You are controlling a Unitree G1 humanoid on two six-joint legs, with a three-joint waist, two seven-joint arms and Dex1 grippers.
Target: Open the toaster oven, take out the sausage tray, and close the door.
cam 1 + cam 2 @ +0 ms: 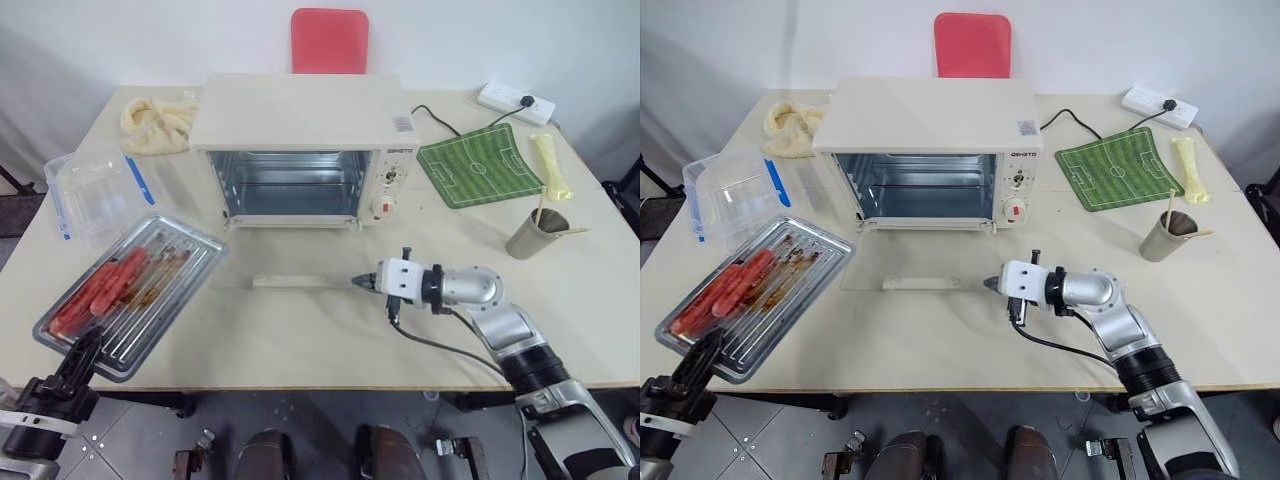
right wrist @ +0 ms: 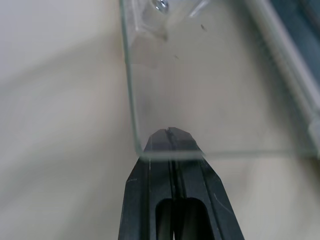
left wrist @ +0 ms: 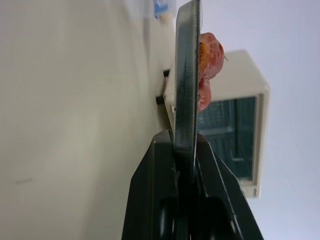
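I can see a small dark logo on the toaster oven above its red-accented knobs, but I cannot read it. The oven is a cream-white box, its cavity open, and the door lies folded flat on the table, a clear glass pane with a cream bar handle at its front edge. My right gripper has its black fingers pressed together, holding nothing, tips at the glass pane's right-hand edge, just beside the handle's end. My left gripper is clamped on the near rim of the sausage tray, which stretches away from the jaws towards the oven, well left of the door. The tray is flat grey ribbed metal with a raised rim, carrying glossy red sausages and brown grease streaks.
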